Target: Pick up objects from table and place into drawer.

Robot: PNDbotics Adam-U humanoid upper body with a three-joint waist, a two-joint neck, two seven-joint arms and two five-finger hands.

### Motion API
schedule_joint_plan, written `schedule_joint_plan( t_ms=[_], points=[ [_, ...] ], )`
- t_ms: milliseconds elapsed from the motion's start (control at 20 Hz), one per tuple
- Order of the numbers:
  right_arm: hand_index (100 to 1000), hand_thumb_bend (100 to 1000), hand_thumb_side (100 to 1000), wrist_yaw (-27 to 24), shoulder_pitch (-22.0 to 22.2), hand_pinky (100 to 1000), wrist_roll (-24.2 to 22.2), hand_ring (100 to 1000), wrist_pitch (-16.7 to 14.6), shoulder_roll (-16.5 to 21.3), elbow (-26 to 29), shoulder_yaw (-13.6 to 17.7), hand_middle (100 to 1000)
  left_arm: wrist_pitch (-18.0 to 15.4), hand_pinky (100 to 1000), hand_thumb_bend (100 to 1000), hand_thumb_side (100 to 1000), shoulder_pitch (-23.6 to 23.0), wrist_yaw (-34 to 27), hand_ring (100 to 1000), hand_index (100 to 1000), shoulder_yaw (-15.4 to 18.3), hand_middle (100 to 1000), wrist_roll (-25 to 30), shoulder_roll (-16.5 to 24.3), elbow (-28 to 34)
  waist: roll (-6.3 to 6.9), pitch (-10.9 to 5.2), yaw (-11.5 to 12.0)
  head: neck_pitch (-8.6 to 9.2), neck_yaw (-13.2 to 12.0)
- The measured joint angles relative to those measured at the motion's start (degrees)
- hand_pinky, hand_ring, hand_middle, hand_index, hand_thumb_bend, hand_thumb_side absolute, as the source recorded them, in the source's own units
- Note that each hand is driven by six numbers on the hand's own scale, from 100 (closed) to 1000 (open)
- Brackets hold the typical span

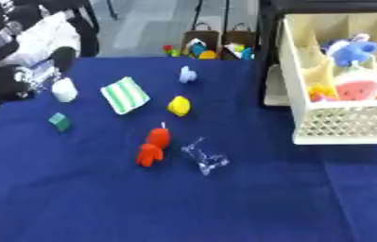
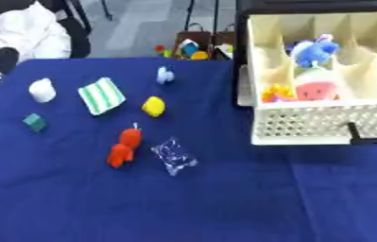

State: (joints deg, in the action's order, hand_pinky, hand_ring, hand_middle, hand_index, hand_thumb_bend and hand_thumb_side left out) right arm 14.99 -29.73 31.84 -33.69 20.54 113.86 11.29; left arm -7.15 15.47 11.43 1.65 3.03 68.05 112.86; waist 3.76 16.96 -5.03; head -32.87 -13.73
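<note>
Loose objects lie on the blue table (image 1: pixel 75 198). A red-orange toy (image 1: pixel 152 146) sits near the middle, with a clear crinkled packet (image 1: pixel 204 158) just to its right. Behind them are a yellow toy (image 1: pixel 179 105), a green-and-white striped pack (image 1: pixel 125 95) and a small pale blue figure (image 1: pixel 188 74). Toward the left lie a white object (image 1: pixel 63 90) and a small teal block (image 1: pixel 59 121). The open cream drawer (image 2: pixel 307 124) stands at the right, holding a blue plush (image 2: pixel 313 50), a watermelon-coloured toy (image 2: pixel 317 90) and a yellow-orange item (image 2: pixel 276 90). The left hand shows at the top left of the left eye view.
The drawer has a lattice front and a dark handle (image 2: pixel 363 137), set in a black frame (image 2: pixel 243 47). Two brown bags with coloured toys (image 1: pixel 218 43) stand on the floor behind the table. A person in white (image 2: pixel 22 30) sits at the far left.
</note>
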Motion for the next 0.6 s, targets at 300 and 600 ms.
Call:
schedule_joint_plan(
  t_ms=[300, 600],
  points=[
    [756, 100, 900, -0.27, -0.05, 660, -0.37, 661, -0.33, 0.0, 0.0, -0.32, 622, -0.09, 1000, 192, 898, 4.26, 2.13, 1000, 1000, -1.94, 949, 2.51, -0.09, -5.21, 0.13, 0.38, -1.17, 0.64, -1.21],
    [756, 100, 900, -0.45, -0.38, 661, -0.62, 661, -0.54, -0.01, 0.0, -0.37, 621, -1.39, 1000, 239, 897, 7.07, 6.69, 1000, 1000, -3.33, 977, 4.82, -1.51, -9.94, 0.35, 0.98, -1.73, 1.36, -2.08]
  ],
)
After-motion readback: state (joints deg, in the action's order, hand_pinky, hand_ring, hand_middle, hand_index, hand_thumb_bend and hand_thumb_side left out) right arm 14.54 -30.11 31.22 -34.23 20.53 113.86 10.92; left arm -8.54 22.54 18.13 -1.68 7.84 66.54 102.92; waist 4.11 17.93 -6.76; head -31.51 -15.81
